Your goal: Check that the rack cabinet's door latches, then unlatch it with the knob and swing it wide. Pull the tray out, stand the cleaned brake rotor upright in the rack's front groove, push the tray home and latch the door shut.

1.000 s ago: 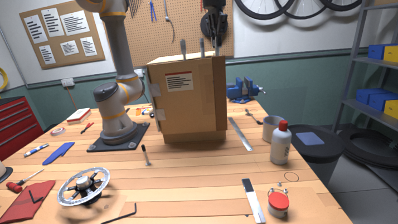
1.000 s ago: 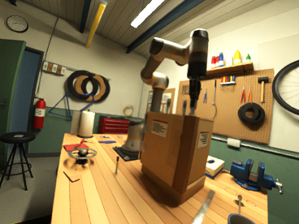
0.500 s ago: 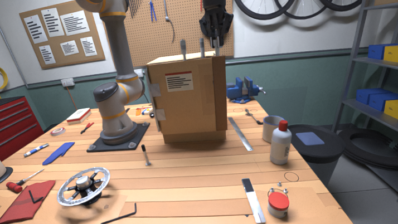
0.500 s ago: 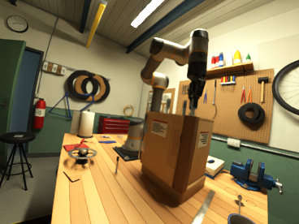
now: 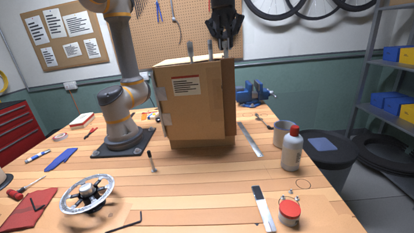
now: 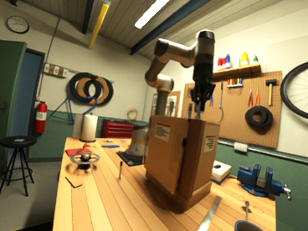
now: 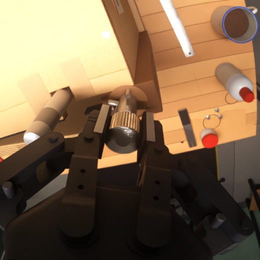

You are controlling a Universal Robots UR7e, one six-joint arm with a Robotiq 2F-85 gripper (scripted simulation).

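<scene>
The ribbed metal knob [image 7: 124, 125] stands on top of the cardboard rack cabinet [image 5: 194, 101] at its right front corner, and the two fingers of my gripper [image 7: 124, 122] are open on either side of it. The gripper [image 5: 224, 43] points straight down from above the cabinet [image 6: 184, 161]. The cabinet's door faces the front with a red-striped label, hinged on the left, and stands slightly ajar. The brake rotor [image 5: 87, 193] rests at the front left of the bench, tilted on its hub. The tray and rack are hidden inside.
A blue-rimmed cup [image 5: 282, 133] and a red-capped white bottle [image 5: 292, 148] stand right of the cabinet, with a steel ruler [image 5: 250, 139] between. Two more posts [image 5: 190, 51] rise from the cabinet top. A peg [image 5: 151, 161] stands on the bench in front of the door.
</scene>
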